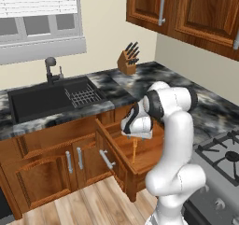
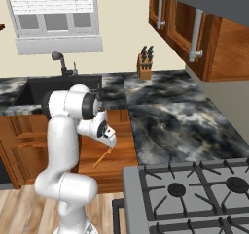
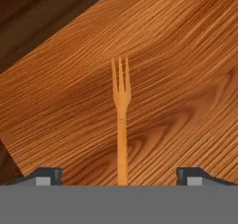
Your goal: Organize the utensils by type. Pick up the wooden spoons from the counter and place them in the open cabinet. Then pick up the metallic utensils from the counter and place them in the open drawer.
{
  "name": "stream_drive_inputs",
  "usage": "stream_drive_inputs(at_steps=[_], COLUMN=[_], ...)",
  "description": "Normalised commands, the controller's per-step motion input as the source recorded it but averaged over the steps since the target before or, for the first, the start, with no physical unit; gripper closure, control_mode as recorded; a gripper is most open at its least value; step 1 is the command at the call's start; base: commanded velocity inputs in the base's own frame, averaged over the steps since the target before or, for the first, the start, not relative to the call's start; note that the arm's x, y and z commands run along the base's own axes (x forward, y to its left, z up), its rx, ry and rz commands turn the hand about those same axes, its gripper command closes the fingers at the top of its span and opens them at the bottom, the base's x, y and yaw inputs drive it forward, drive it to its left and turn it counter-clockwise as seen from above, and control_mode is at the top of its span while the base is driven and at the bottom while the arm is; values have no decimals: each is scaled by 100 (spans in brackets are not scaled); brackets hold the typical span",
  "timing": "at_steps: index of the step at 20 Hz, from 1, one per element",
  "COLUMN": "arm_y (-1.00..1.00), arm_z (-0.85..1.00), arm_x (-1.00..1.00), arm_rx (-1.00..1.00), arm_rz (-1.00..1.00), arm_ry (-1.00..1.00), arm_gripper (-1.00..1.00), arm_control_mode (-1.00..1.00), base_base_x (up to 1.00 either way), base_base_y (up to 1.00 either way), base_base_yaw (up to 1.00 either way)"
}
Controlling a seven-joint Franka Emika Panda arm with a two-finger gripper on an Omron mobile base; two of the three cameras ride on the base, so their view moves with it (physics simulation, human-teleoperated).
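hand view: wooden fork [image 3: 122, 125] over the drawer [image 3: 176, 79] floor
hand [image 3: 120, 176]: fingers wide apart, nothing clamped
feel: probably light, stiff, thin
grab spot: mid-handle

End effector [image 3: 121, 174] fingertips spread wide; wooden fork [image 3: 121, 121] between them, tines pointing away, over drawer [image 3: 176, 79] floor.
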Motion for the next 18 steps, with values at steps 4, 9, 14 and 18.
stream_drive_inputs(at_steps=[4, 9, 14, 18], arm_y=[0, 5, 6, 3], arm_z=[100, 92, 86, 88], arm_x=[-37, -54, -67, -63], arm_rx=[0, 0, 0, 0], arm_rz=[0, 0, 0, 0], arm_ry=[-9, -6, -7, -1], arm_gripper=[-100, -100, -100, -100], arm_control_mode=[-100, -100, -100, -100], base_base_x=[0, 0, 0, 0], base_base_y=[0, 0, 0, 0], base_base_yaw=[0, 0, 0, 0])
